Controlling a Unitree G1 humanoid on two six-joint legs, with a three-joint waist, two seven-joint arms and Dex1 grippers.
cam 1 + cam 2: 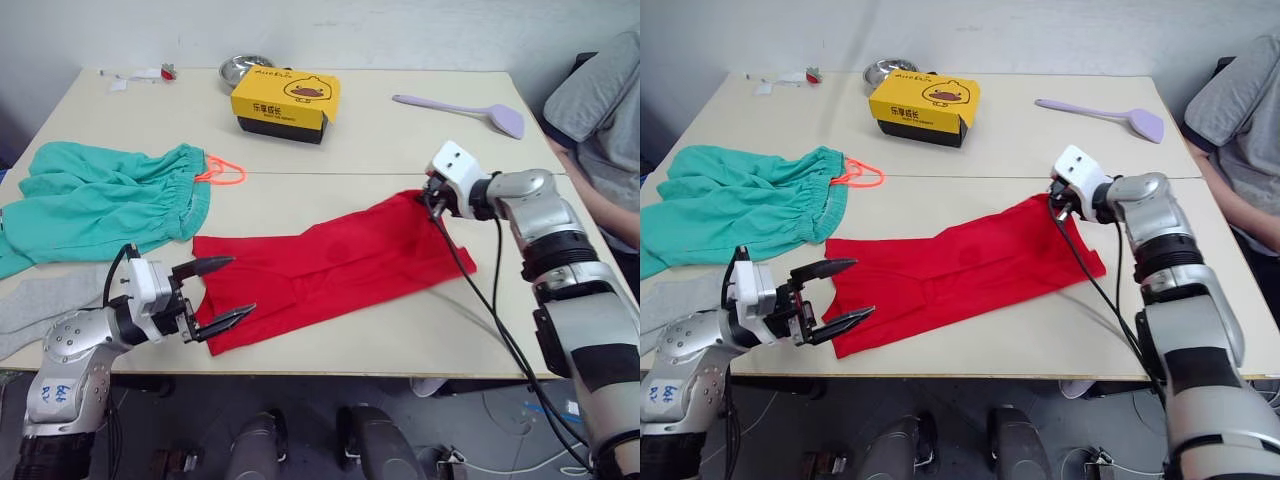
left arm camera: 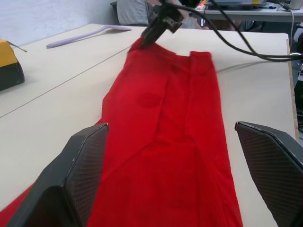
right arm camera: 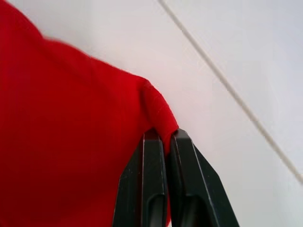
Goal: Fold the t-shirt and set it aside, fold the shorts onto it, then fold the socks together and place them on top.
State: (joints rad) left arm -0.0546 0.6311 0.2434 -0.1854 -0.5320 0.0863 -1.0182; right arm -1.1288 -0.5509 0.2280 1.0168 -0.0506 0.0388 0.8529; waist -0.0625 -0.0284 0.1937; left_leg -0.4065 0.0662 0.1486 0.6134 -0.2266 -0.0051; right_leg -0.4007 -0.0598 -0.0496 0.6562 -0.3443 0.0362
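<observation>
The red t-shirt (image 1: 330, 270) lies folded into a long strip across the table's front middle. My right gripper (image 1: 432, 197) is shut on the t-shirt's far right corner (image 3: 158, 116), pinching a bit of cloth between its fingers. My left gripper (image 1: 222, 290) is open over the t-shirt's near left end, both fingers above the strip. The teal shorts (image 1: 100, 200) with an orange drawstring (image 1: 222, 172) lie spread at the left. A grey sock (image 1: 40, 305) lies at the front left edge, partly behind my left arm.
A yellow box (image 1: 286, 100) and a metal bowl (image 1: 243, 68) stand at the back middle. A lilac spatula (image 1: 470, 110) lies at the back right. A person in grey (image 1: 600, 110) sits at the table's right side. Small items (image 1: 145, 75) lie at the back left.
</observation>
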